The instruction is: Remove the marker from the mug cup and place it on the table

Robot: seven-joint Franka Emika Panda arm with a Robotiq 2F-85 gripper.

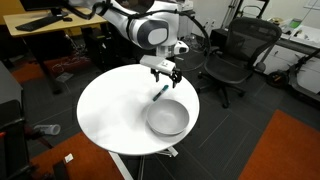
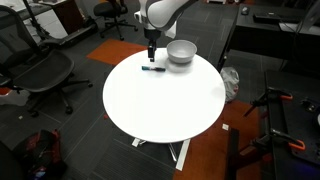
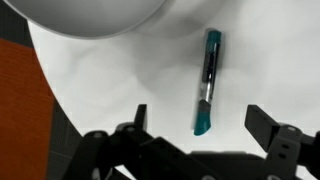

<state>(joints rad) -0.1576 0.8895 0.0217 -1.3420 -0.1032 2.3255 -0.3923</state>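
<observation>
Marker [image 1: 161,93] lying on table [image 1: 110,105], 12 o'clock of bowl [image 1: 167,118]; gripper [image 3: 200,118] hovering wide open, empty. We're judging task practically done.

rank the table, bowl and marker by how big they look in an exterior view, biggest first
1. table
2. bowl
3. marker
No close calls: each looks clearly smaller than the one before.

Round white tabletop [image 2: 165,100], bearing a teal marker [image 3: 207,80] lying flat just beside a wide grey bowl [image 1: 167,118], the two apart.
</observation>
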